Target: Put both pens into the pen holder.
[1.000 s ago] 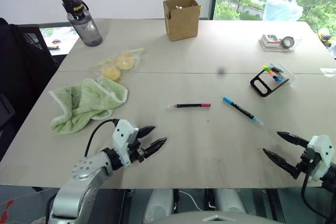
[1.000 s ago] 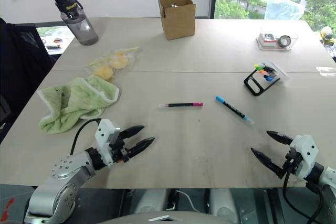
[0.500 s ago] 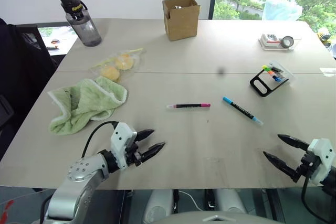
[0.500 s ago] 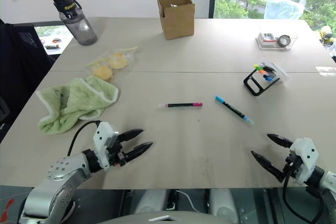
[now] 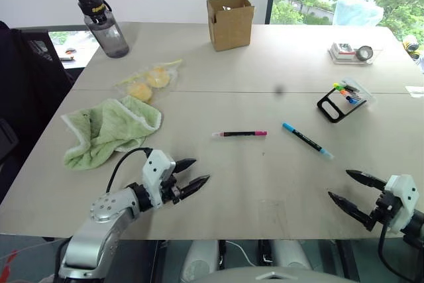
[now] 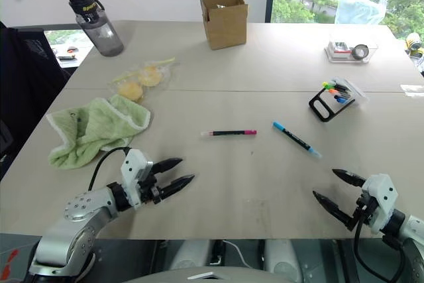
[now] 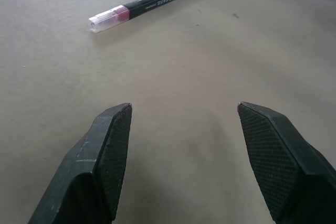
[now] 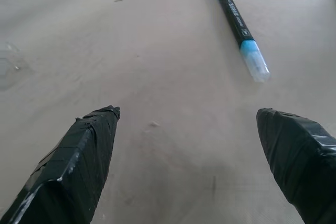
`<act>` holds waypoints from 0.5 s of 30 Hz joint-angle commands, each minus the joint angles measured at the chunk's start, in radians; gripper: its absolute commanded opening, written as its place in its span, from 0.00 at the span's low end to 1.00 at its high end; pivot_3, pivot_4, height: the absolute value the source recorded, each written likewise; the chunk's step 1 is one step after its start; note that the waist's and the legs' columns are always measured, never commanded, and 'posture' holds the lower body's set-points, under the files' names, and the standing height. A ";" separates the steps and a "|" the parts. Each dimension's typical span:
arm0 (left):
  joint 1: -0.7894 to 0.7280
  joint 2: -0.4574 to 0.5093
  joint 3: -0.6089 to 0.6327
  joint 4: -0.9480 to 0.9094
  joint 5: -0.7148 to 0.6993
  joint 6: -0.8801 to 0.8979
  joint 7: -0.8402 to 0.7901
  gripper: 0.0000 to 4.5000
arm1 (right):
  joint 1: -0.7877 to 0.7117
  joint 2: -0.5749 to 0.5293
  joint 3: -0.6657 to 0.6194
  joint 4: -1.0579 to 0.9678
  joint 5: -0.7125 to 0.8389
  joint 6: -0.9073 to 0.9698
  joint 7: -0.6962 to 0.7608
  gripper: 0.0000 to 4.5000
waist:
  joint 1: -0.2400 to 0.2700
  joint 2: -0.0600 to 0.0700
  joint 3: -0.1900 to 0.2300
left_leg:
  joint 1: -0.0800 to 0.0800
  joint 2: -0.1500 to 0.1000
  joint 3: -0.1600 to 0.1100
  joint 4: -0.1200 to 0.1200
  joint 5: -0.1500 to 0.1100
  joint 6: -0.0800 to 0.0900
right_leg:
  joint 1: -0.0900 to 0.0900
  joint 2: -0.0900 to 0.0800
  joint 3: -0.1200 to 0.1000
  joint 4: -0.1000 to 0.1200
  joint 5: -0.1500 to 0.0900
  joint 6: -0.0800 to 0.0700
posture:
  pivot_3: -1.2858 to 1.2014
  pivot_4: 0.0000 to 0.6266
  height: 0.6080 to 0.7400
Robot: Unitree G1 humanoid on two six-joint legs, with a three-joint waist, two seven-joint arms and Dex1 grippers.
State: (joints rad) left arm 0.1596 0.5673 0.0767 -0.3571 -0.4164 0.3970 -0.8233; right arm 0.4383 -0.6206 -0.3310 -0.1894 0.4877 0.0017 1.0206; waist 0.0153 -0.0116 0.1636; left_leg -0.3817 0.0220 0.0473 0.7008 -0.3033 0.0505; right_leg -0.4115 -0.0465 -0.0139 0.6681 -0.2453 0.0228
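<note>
The left gripper (image 5: 190, 173) is held low over the near edge of the table (image 5: 265, 64), its two black fingers spread apart with nothing between them. The right gripper (image 5: 347, 187) is held the same way at the near right corner, fingers wide apart and empty. Both grippers are pointed inward across the tabletop and are kept well apart from each other.

Between and beyond them the two pens are laid flat on the bare surface. The magenta pen (image 5: 240, 134) is placed near the middle of the table, lying roughly crosswise, ahead of the left gripper. The blue pen (image 5: 306, 140) is set just to its right at a slant, ahead of the right gripper. The two pens are close together but not touching.

Further back on the right, the pen holder (image 5: 342, 101) is seen tilted, with coloured marker tips showing in it. It is well apart from both pens.

The tabletop is pale beige, with a seam running across it. A green towel (image 5: 109, 129) is crumpled on the left side, with a clear bag of yellow items (image 5: 147, 80) beyond it and a grey water bottle (image 5: 101, 24) at the far left corner. A brown cardboard box (image 5: 229, 22) is stood at the far middle, and a clear tray (image 5: 351, 52) at the far right. A white wall is seen behind, and a window with green trees on the right
</note>
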 commanded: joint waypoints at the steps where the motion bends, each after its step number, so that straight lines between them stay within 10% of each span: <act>1: -0.070 0.020 0.002 0.034 -0.042 0.022 -0.042 0.73 | 0.007 -0.014 -0.009 -0.082 0.049 0.032 0.014 0.99 | 0.000 0.000 0.000 | 0.000 0.000 0.000 0.000 0.000 0.000 | 0.000 0.000 0.000 0.000 0.000 0.000 | 0.52 0.24 0.97; 5: -0.194 0.031 -0.028 0.101 -0.085 0.035 -0.135 0.98 | -0.027 -0.019 0.005 -0.170 0.091 0.104 -0.014 1.00 | -0.001 0.000 0.000 | 0.000 0.000 0.000 0.000 0.000 0.000 | 0.000 0.000 0.000 0.000 0.000 0.000 | 0.52 0.24 0.97; 15: -0.561 -0.013 -0.226 0.537 0.142 -0.248 -0.291 0.98 | -0.120 -0.054 0.074 -0.344 0.097 0.303 -0.135 1.00 | 0.004 -0.001 0.000 | -0.003 -0.001 -0.001 0.000 0.000 0.001 | 0.000 0.006 -0.002 -0.004 0.002 0.003 | 0.52 0.24 0.97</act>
State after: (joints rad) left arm -0.3689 0.5570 -0.1374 0.1378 -0.3101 0.2187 -1.0919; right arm 0.3196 -0.6640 -0.2564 -0.4901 0.5664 0.2785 0.9033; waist 0.0194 -0.0124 0.1640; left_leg -0.3852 0.0211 0.0458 0.7004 -0.3037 0.0514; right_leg -0.4115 -0.0397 -0.0155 0.6630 -0.2432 0.0259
